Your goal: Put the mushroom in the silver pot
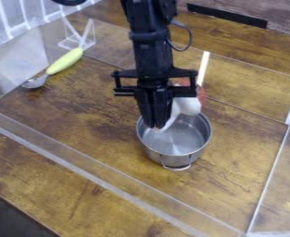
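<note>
Mushroom (187,105) hung pinched in gripper (159,118) jaws above silver pot (176,142), toward its 1 o'clock rim; release remained.

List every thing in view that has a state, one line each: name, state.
gripper: shut on the mushroom, pointing down over the pot's rim.
mushroom: held off the table, above the pot, not yet inside.
silver pot: upright on the table, no lid, nothing visible inside.
yellow-green object: lying on the table at the far left, untouched.
</note>
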`<state>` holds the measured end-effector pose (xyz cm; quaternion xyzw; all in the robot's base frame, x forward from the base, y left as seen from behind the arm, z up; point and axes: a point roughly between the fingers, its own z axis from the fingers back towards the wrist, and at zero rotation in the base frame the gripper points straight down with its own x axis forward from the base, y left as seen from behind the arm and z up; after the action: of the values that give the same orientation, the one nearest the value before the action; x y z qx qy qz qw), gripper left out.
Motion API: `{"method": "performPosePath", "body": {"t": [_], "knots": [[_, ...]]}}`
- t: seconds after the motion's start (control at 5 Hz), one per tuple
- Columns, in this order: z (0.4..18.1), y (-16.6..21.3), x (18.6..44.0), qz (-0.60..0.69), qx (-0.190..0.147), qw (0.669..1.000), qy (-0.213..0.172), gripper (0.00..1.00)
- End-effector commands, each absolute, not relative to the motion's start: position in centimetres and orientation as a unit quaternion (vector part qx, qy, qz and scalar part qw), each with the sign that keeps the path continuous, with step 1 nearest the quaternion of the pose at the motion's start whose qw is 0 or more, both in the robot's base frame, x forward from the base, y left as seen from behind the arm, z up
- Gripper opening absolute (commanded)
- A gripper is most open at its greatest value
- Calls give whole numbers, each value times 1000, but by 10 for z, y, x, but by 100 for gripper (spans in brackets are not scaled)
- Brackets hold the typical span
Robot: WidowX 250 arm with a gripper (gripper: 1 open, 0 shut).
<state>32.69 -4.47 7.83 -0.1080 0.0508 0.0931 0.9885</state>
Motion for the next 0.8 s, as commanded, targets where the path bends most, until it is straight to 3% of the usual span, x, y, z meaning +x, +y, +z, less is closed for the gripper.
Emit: {"method": "performPosePath", "body": {"t": [0.0,0.2,0.4,0.6], "knots": [[83,-52,329,63,-112,991,25,0],[72,-51,334,53,-111,992,28,0],[63,-51,338,45,-110,992,29,100],[57,-52,341,37,-109,993,27,100]]}}
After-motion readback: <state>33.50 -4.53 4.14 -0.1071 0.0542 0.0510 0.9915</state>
